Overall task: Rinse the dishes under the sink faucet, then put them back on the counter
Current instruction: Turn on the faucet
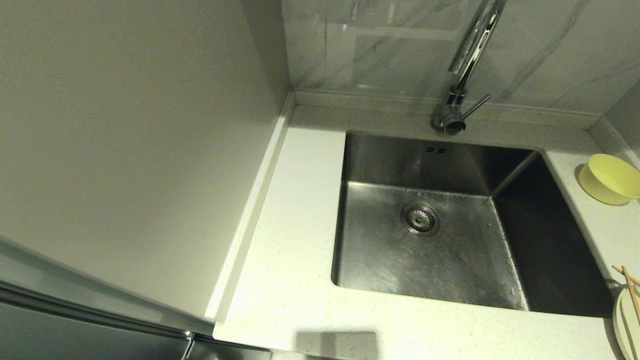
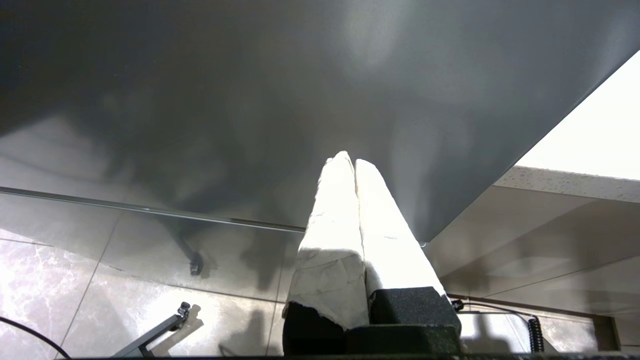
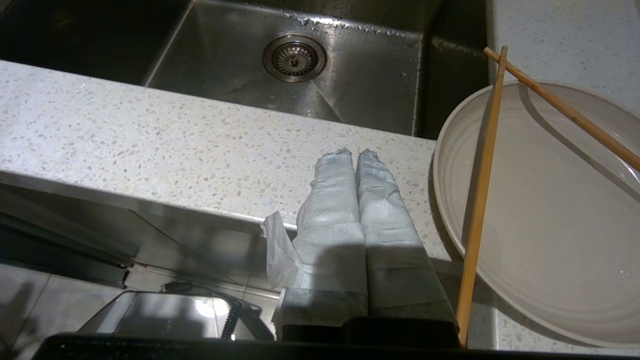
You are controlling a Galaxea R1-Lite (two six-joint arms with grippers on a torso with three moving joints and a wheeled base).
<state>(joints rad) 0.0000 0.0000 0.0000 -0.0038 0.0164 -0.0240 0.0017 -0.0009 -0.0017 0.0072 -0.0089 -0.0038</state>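
Observation:
The pale yellow-green bowl (image 1: 611, 178) sits tilted on the counter (image 1: 300, 220) right of the sink (image 1: 450, 250). The cream-white plate (image 1: 627, 322) (image 3: 545, 210) lies at the counter's right front, with two brown chopsticks (image 1: 631, 290) (image 3: 482, 190) crossed over it. The chrome faucet (image 1: 462, 75) rises behind the basin. My right gripper (image 3: 356, 152) is shut and empty, hovering over the counter's front edge just beside the plate. My left gripper (image 2: 349, 161) is shut and empty, low beside a grey cabinet panel. Neither gripper shows in the head view.
A tall grey cabinet side (image 1: 125, 150) walls off the left of the counter. The marble wall (image 1: 390, 45) stands behind the faucet. The drain strainer (image 1: 420, 218) sits in the sink floor. Glossy floor tiles (image 2: 125, 300) lie below the left gripper.

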